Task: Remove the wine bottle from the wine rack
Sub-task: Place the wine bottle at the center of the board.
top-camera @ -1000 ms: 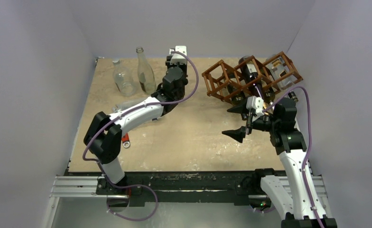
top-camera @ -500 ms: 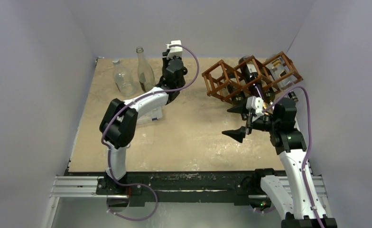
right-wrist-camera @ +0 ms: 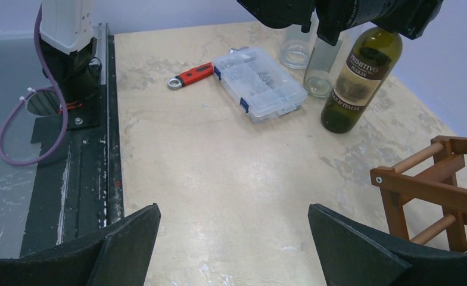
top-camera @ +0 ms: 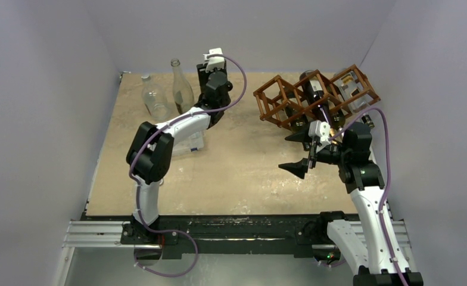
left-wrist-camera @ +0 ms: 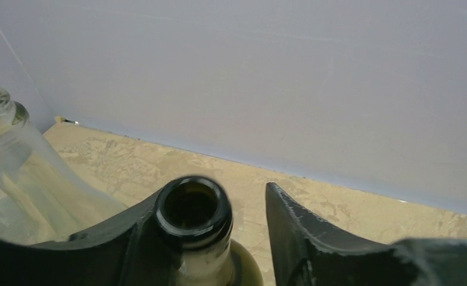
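A dark green wine bottle (right-wrist-camera: 359, 77) with a cream label stands upright on the table at the back, left of the wine rack (top-camera: 314, 98). My left gripper (left-wrist-camera: 231, 202) reaches level around its neck and is open: the bottle mouth (left-wrist-camera: 192, 205) rests against the left finger, with a gap to the right finger (left-wrist-camera: 302, 238). In the top view the left gripper (top-camera: 210, 80) hides that bottle. The reddish-brown rack holds a dark bottle (top-camera: 315, 89) and a white-labelled one (top-camera: 350, 89). My right gripper (top-camera: 295, 152) stands wide open and empty just in front of the rack.
Two clear glass bottles (top-camera: 155, 98) (top-camera: 182, 89) stand at the back left, close to the green bottle. A clear plastic compartment box (right-wrist-camera: 258, 83) and a red-handled wrench (right-wrist-camera: 192, 74) lie near the left arm. Walls close the table on three sides.
The left arm has drawn back and come down a little, bringing the gripper level at the back. Its jaws have parted from shut. The right arm has not moved.
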